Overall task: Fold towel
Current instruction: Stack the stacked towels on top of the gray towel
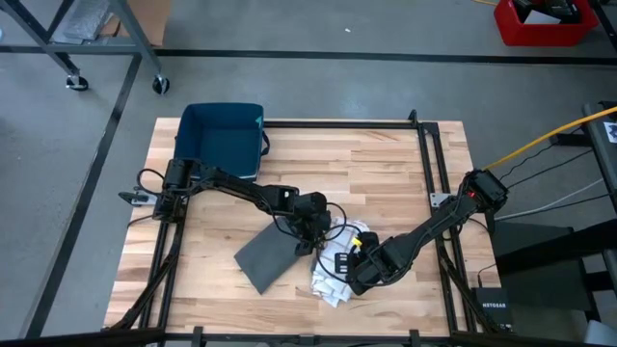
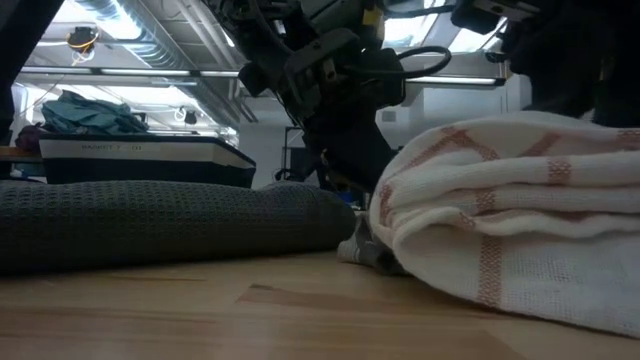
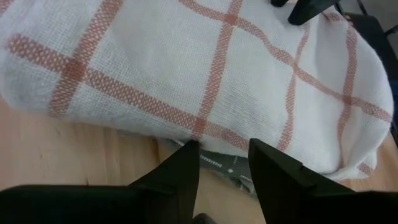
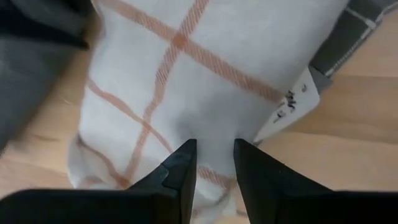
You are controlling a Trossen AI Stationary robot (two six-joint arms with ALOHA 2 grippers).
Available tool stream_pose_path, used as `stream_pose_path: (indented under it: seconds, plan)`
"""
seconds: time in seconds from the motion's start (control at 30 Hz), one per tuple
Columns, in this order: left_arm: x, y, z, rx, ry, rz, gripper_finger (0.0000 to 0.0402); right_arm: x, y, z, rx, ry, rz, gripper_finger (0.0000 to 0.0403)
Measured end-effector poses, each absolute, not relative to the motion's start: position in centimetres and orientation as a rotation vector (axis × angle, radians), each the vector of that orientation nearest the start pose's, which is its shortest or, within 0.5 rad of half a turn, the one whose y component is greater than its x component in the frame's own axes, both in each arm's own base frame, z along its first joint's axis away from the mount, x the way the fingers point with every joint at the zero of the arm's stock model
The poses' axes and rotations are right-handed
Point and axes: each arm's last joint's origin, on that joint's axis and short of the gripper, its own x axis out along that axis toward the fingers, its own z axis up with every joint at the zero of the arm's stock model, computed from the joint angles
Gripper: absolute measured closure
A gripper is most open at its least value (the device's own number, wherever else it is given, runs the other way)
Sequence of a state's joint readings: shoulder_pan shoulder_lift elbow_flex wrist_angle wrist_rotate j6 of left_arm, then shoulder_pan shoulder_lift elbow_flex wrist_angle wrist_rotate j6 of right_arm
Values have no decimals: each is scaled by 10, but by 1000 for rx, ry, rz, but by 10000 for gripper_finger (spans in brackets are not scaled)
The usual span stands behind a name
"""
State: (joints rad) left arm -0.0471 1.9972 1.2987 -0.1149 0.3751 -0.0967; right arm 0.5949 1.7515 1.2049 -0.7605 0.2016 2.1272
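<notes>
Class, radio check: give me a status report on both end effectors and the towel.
Left end effector open at the checked towel's edge. Right end effector open over it. Towel bunched, in folded layers. Grey cloth alongside.

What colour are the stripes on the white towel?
Reddish-orange stripes crossing in a check on the white woven towel, clearest in the left wrist view.

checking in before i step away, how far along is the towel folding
Looks done: the white checked towel lies bunched in folded layers beside the grey towel, which lies flat.

In hand: both grippers are at the white towel, left gripper at its edge with fingers apart, right gripper over it, fingers slightly apart; no clear grip shows.

Left: the bundle looks rounded and uneven, so probably flattening or another fold.
</notes>
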Motion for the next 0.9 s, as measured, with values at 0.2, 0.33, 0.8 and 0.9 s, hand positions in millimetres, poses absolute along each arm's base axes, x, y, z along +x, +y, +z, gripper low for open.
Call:
stream_pose_path:
  seconds: [0.2, 0.33, 0.8, 0.9]
  plan:
    - [419, -30, 163, -223, 832, -357, 273, 276, 184, 191, 1325, 1106, -933, 286]
    - [419, -30, 163, -222, 832, -355, 273, 273, 185, 188, 1339, 1173, -930, 252]
    - [420, -29, 163, -200, 828, -297, 272, 280, 185, 189, 1407, 1026, -932, 158]
    - [421, -29, 160, -232, 832, -284, 272, 277, 183, 188, 1439, 1005, -1011, 161]
